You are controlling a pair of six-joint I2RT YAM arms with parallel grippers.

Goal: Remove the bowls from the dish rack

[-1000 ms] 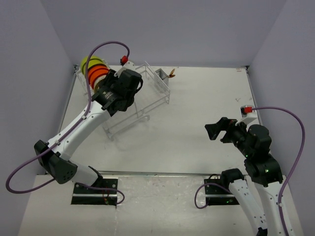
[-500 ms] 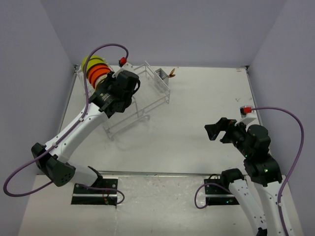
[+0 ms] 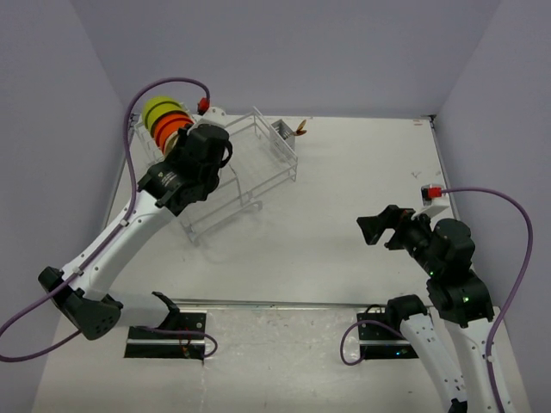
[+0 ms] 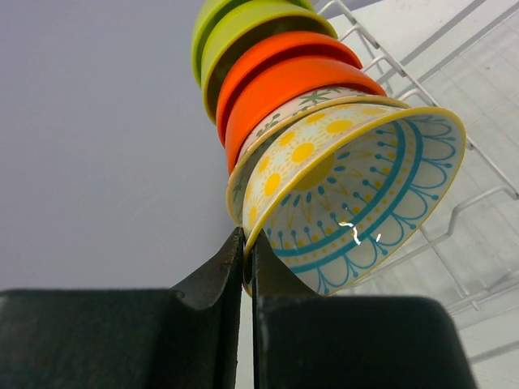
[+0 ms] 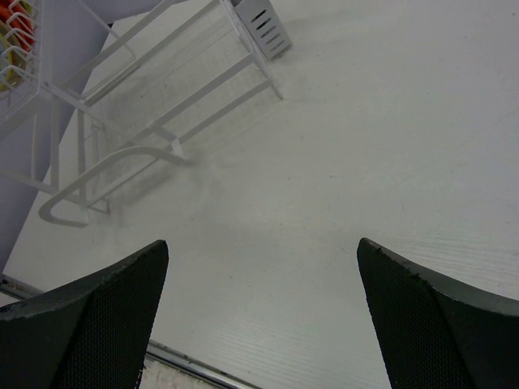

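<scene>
The bowls (image 4: 300,97) are standing on edge in a tight row at the far-left end of the dish rack (image 3: 258,163): lime-green at the back, then orange, then a cream leaf-patterned one. The sun-patterned bowl (image 4: 357,194) is sitting at the front. The left gripper (image 4: 247,259) is pinching that front bowl's lower rim, its two fingers drawn nearly together with only the yellow edge between them.

Over the last second the left arm has been swinging leftward and its gripper has closed on the bowl. The overhead view is now showing more of the green and orange bowls than before. That is suggesting the approach is over and the first pull-out is starting. Whether the bowl is already leaving its slot is hard to tell, since the wrist is hiding the contact from above.

The right gripper (image 5: 261,243) is hanging wide open over the bare table (image 3: 344,189), well apart from the rack and its grey cutlery basket (image 3: 282,135), and has not been moving.
</scene>
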